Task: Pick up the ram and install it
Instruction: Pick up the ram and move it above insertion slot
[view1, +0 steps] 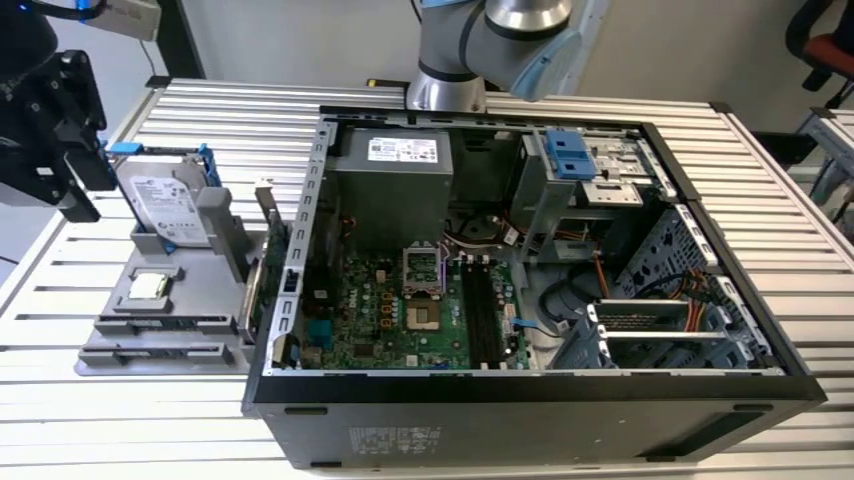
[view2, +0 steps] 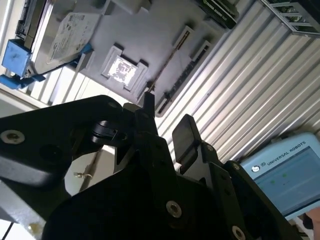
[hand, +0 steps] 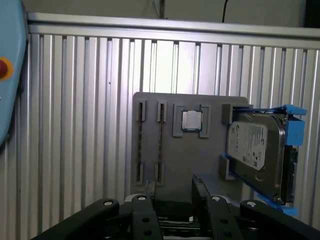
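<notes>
The ram (hand: 161, 145) stands on edge in a slot of the grey holder (hand: 150, 107), seen as a thin dark line between the slot's end blocks. It appears in the second wrist view as a thin line (view2: 165, 67). My gripper (hand: 172, 194) hovers off the holder's edge, apart from the ram. It is open, with nothing between its black fingers (view2: 186, 134). In the exterior view the gripper (view1: 67, 170) hangs at the far left, above and beside the holder (view1: 200, 300).
The holder also carries a silver hard drive in a blue frame (view1: 167, 210) and a square chip (view1: 147, 287). A green card with a bracket (view1: 274, 260) stands by the open computer case (view1: 534, 385). Black memory slots (view1: 481, 310) lie on the motherboard.
</notes>
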